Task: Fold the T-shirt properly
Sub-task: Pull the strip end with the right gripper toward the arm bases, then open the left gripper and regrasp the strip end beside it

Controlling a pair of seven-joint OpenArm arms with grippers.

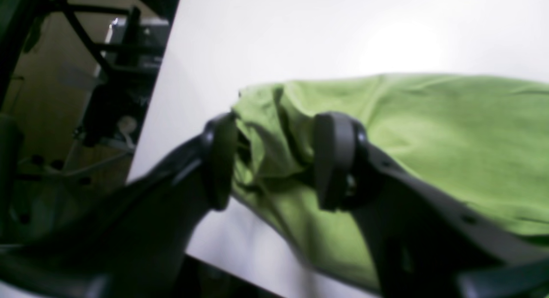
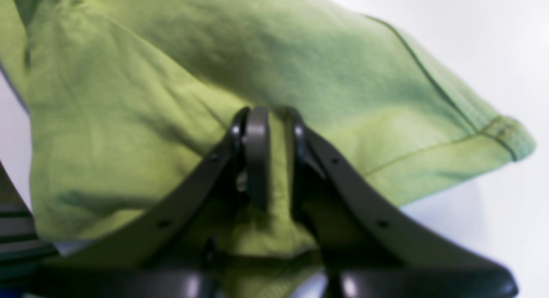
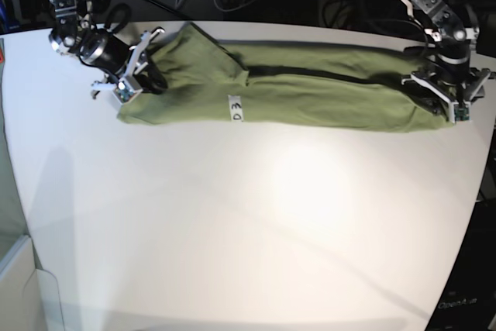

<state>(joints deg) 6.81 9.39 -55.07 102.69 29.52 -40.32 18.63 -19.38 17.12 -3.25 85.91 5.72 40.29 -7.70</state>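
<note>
Base view shows us the T-shirt (image 3: 310,94) lying as a long band across the table (image 3: 232,230), our right gripper (image 2: 274,156) pinching one end and our left gripper (image 1: 274,161) seemingly spread loosely around the other, though blurred, so uneven grip could let cloth slip and skew the fold.

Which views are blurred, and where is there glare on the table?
Left wrist view: soft focus, with the left gripper and T-shirt blurred and a bright glare patch on the table. Right wrist view: also blurred, the right gripper dark against the cloth. Base view: sharper, with a glare patch on the table below the shirt and curved edges from lens distortion.
</note>
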